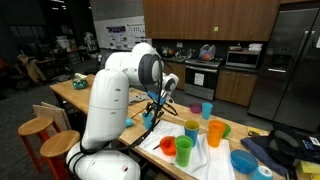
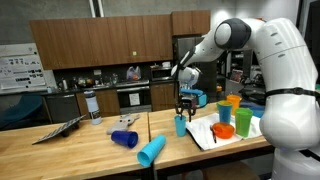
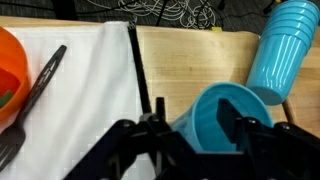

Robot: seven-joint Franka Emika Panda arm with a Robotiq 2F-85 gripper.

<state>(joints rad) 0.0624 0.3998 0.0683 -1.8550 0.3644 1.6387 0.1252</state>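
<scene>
A light blue cup [image 3: 225,115] stands upright on the wooden table [image 3: 200,55], just beside the edge of a white cloth [image 3: 90,90]. My gripper [image 3: 200,135] is right over it. One finger sits inside the cup's mouth and the other outside its left wall, with a gap showing beside the wall. In both exterior views the gripper [image 2: 188,100] [image 1: 156,106] slants down onto this cup [image 2: 181,125] [image 1: 148,119]. The jaws stand apart and do not press the cup.
A stack of light blue cups [image 3: 283,45] lies close on the right. On the cloth sit an orange bowl [image 3: 10,75] and a black utensil [image 3: 35,90]. More cups stand on the cloth [image 2: 232,125], and two cups lie on their sides [image 2: 151,150] [image 2: 124,139].
</scene>
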